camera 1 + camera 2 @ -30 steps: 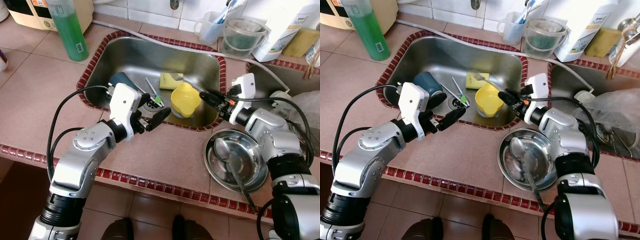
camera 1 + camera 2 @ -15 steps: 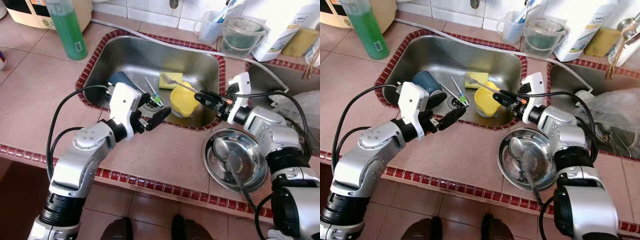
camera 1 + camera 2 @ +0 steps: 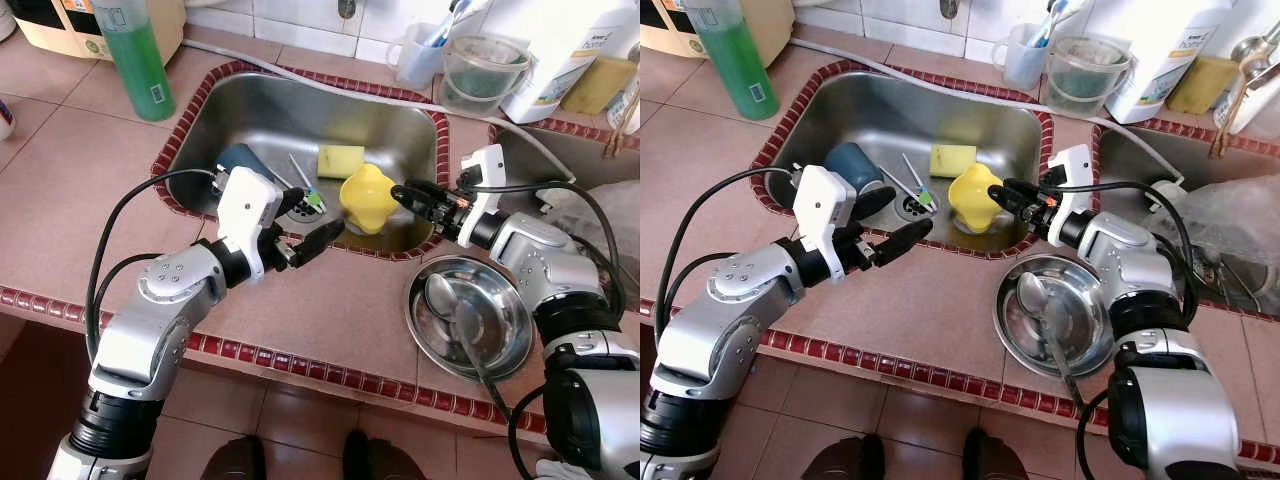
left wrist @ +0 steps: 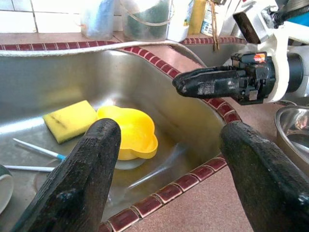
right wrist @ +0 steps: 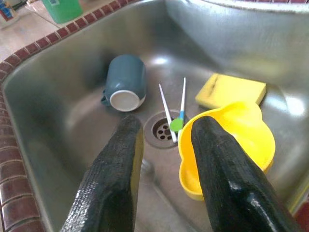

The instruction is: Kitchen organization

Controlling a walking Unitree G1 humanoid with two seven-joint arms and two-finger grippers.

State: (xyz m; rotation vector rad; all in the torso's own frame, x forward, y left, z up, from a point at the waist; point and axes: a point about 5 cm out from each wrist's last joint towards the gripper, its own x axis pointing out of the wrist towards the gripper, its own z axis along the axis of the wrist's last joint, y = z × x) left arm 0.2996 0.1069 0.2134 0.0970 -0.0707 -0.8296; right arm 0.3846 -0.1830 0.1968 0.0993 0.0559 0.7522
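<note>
Left gripper (image 3: 300,243) spread wide; right gripper (image 3: 408,194) slightly parted

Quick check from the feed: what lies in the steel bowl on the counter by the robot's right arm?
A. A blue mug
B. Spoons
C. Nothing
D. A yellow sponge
B: spoons lie in the steel bowl, one handle sticking out over the rim, while the sponge and the blue mug sit down in the sink.
</note>
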